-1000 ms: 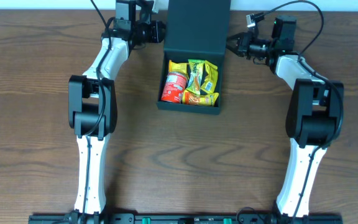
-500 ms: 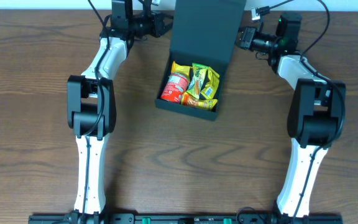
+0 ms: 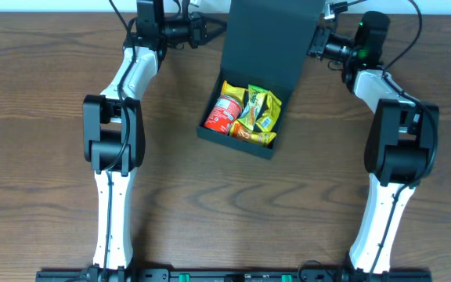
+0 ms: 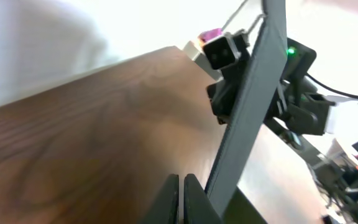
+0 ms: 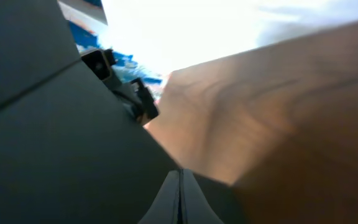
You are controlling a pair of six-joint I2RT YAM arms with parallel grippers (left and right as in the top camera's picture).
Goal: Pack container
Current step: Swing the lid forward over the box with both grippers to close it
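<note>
The dark teal container stands open at the table's middle. It holds a red can and yellow and green snack packets. Its flap lid is raised, tilting up over the back. My left gripper is shut at the lid's left edge. In the left wrist view the fingertips lie just beside the lid's thin edge. My right gripper is shut at the lid's right edge. In the right wrist view its fingertips rest against the lid's broad dark face.
The wooden table spreads around the box. The table's far edge and a white wall lie just behind both grippers. The right arm's wrist camera shows behind the lid in the left wrist view.
The lid has swung further up. The box has turned a little. Both grippers have moved back toward the far edge with the lid between them.
</note>
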